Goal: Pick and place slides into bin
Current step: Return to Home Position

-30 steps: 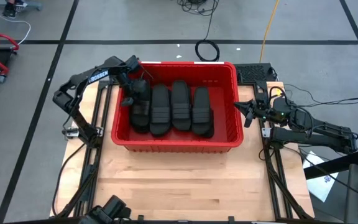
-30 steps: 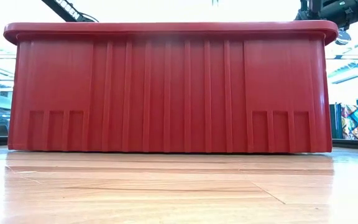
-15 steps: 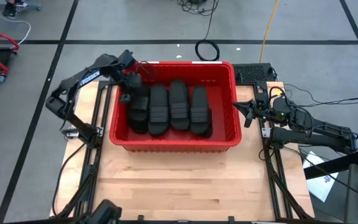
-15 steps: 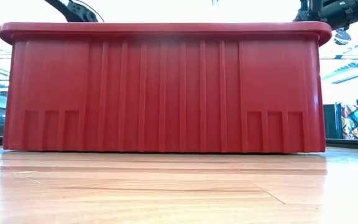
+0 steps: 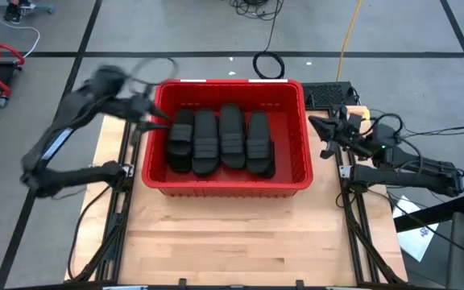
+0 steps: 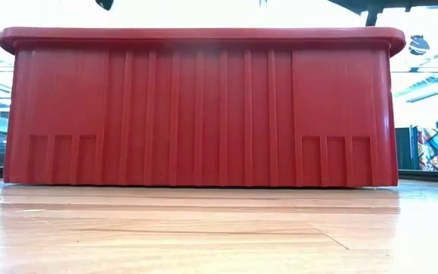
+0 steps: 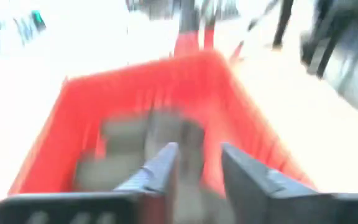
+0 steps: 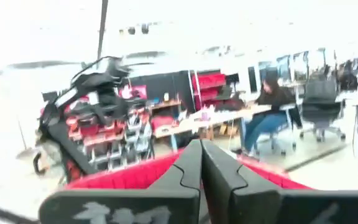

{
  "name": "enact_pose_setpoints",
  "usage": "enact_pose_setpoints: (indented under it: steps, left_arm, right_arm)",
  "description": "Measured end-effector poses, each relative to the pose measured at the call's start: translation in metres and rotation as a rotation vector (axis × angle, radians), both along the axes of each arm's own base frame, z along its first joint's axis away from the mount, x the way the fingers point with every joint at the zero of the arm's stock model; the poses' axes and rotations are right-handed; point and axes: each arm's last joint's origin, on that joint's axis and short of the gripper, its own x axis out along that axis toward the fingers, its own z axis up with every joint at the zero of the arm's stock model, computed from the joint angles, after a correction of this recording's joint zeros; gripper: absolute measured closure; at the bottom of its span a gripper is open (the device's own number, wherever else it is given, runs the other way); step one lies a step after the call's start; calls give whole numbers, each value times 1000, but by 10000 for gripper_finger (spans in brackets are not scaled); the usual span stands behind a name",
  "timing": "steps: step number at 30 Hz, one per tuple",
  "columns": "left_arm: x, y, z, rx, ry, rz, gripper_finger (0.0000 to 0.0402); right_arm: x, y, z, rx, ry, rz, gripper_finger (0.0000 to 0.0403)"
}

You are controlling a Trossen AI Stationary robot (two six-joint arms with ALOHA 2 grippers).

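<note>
The red bin [image 5: 228, 187] stands at the middle of the wooden table's far half and fills the low view [image 6: 204, 106]. Several black slides [image 5: 220, 141] lie side by side on its floor. They show blurred in the left wrist view [image 7: 148, 140]. My left gripper [image 5: 159, 119] is blurred. It hovers by the bin's left rim, open and empty [image 7: 197, 168]. My right gripper [image 5: 317, 127] is shut and empty [image 8: 201, 158]. It stands just outside the bin's right rim, pointing at the bin.
Bare wood [image 5: 232, 234] lies between the bin and the table's near edge. A coiled cable [image 5: 268, 64] lies on the floor beyond the far edge. A black box [image 5: 329, 95] sits at the far right corner. A person [image 8: 272, 106] sits at a desk in the room behind.
My left gripper has pulled out of the bin's far left corner, up and fast toward the table's left edge. The bin has slid slightly toward the left. My right gripper has risen a little.
</note>
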Motion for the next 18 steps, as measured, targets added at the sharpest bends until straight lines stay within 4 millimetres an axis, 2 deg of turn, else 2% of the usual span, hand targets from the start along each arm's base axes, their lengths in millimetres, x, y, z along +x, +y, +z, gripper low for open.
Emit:
enact_pose_setpoints:
  steps: [4,7,9,12,15,18]
  left_arm:
    - [-29,-44,36,-88,-245,10,376]
    - [-49,-69,42,-123,-350,62,390]
    - [-58,-77,39,-106,-455,127,395]
    - [-57,-74,23,-116,-714,164,399]
    - [-45,-64,-9,-184,-962,137,401]
    - [-29,-53,-47,-330,-1043,122,401]
  right_arm:
    - [12,3,0,50,-35,34,403]
    - [22,7,-8,128,21,74,403]
    - [28,12,-13,124,73,95,403]
    - [34,16,-18,71,136,105,403]
    - [37,16,-20,58,160,106,403]
    - [38,17,-21,58,163,120,403]
